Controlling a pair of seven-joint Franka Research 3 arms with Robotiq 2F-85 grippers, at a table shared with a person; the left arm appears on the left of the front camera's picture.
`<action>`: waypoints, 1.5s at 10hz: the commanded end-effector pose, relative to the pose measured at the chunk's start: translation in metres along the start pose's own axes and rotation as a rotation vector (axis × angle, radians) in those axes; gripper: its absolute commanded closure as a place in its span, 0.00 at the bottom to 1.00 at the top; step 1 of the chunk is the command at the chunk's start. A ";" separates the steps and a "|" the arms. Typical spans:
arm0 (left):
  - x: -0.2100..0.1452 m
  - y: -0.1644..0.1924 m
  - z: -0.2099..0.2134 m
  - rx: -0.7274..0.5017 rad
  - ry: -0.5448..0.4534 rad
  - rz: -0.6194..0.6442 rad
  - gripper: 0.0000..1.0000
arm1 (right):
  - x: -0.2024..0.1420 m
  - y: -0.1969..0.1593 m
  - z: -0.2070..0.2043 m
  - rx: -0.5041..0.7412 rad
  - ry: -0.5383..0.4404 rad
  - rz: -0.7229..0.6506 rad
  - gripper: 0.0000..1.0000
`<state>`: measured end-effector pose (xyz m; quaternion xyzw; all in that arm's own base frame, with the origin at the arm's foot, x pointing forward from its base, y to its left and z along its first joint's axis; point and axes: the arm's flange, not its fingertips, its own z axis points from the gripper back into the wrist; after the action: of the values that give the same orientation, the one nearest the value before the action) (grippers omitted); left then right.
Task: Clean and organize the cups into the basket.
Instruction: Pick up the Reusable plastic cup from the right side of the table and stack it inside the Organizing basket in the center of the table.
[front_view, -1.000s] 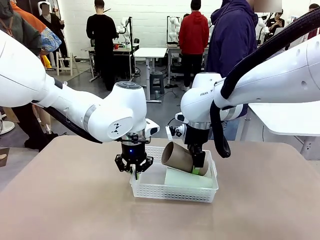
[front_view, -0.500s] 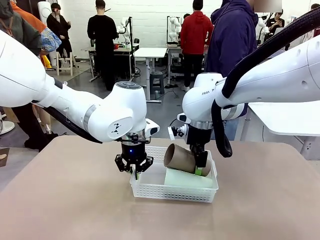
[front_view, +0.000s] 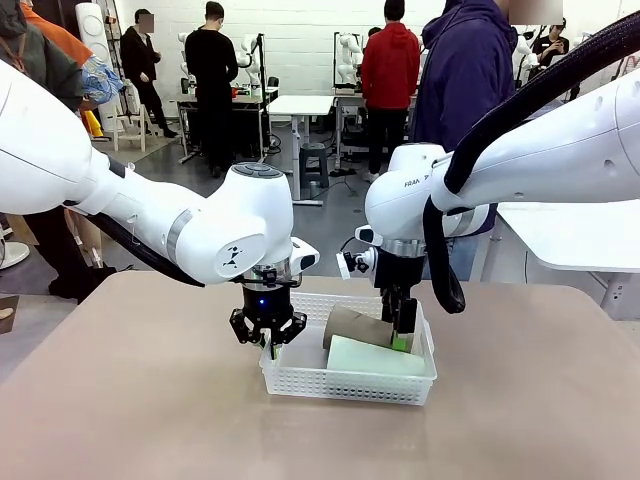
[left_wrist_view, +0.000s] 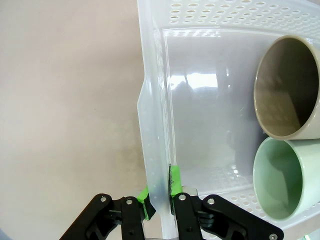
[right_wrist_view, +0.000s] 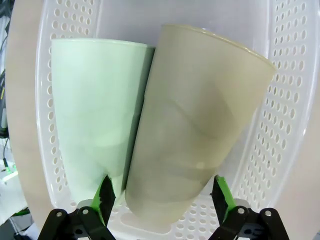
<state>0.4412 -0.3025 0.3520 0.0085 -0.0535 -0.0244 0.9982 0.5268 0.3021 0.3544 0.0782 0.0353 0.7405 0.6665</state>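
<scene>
Two cups lie on their sides in the white lattice basket on the tan tabletop. One is a tan-brown cup; touching it along one flank is a pale mint cup, which lies nearer the robot in the front view. The right gripper stands over the tan-brown cup's base end. Its green pads are spread to either side of the cup, with a sliver of gap on each side, and grip nothing. At the basket's opposite end, the left gripper is pinched on the rim of the end wall, one pad outside and one inside. Both cups' open mouths face that end, apart from its fingers. Lettering on the right arm begins "FRA"; the rest cannot be read. A person in a dark blue hooded top stands across the tabletop.
</scene>
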 end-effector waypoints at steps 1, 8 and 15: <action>-0.002 0.001 0.002 0.000 -0.006 -0.003 1.00 | -0.009 0.013 0.017 -0.023 -0.027 0.016 0.00; -0.002 0.001 0.002 0.000 -0.006 -0.003 1.00 | -0.280 0.129 0.131 -0.081 -0.796 0.198 0.00; -0.002 0.001 0.002 0.000 -0.006 -0.003 1.00 | -0.453 0.095 0.051 -0.099 -1.152 0.055 0.00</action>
<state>0.4410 -0.3026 0.3521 0.0086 -0.0535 -0.0246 0.9982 0.4807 -0.1586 0.3769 0.4303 -0.3597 0.6079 0.5621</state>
